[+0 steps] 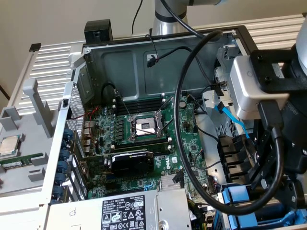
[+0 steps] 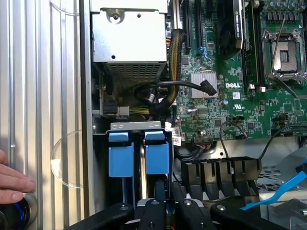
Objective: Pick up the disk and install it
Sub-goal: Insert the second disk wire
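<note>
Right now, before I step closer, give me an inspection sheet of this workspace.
Surface: open computer case on a ribbed metal table.
Job's things: disk's blue carrier upright in the drive bay, close by the pincer; metal body not visible.
Clutter: CPU chip on a grey tray; CPU socket empty.
Grippers: pincer over the drive bay.
Cables: thick black cable looping over the motherboard; light-blue cable.
Surroundings: a person's hand on the table.

- disk (image 2: pixel 139 155): bright blue plastic carrier, smooth, slightly glossy
- power-supply box (image 2: pixel 129 40): grey sheet metal, matt, perforated grille
- motherboard (image 2: pixel 240 103): green circuit board, glossy
- gripper (image 2: pixel 165 211): black plastic, glossy
- table (image 2: pixel 33 96): ribbed pale metal
</note>
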